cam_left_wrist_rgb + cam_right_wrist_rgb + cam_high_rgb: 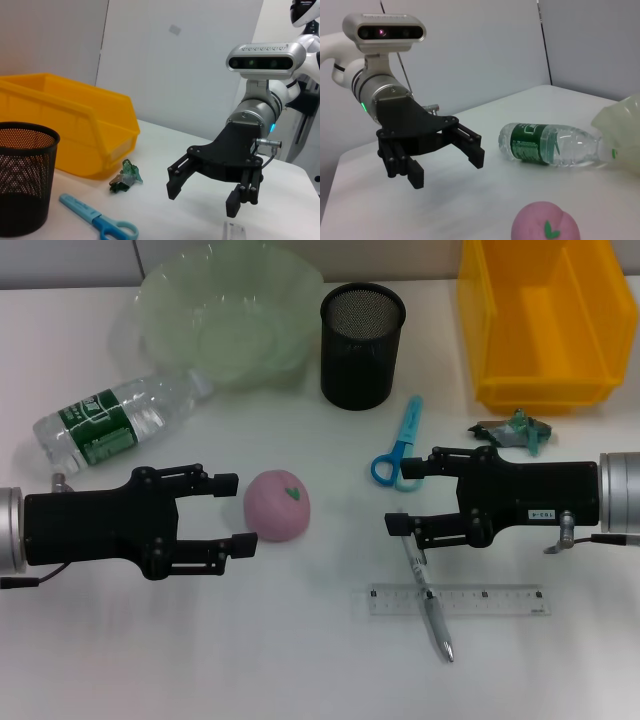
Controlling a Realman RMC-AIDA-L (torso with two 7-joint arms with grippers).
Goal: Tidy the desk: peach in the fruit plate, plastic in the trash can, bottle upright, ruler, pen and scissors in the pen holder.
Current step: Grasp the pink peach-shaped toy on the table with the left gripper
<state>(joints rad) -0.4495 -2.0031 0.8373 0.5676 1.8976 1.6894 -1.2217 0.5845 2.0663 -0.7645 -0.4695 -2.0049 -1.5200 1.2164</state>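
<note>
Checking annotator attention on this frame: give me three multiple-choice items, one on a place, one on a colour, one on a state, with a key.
1. Where is the peach?
A. in the fruit plate
B. on the desk by the left gripper
C. in the trash can

2. What colour are the scissors handles?
A. blue
B. red
C. black

3. How is the bottle?
A. upright
B. lying on its side
C. held by the right gripper

Key: 1 B, it sits on the desk just ahead of the open fingers. 2 A, both loops are blue. 3 B, it lies flat beside the plate.
</note>
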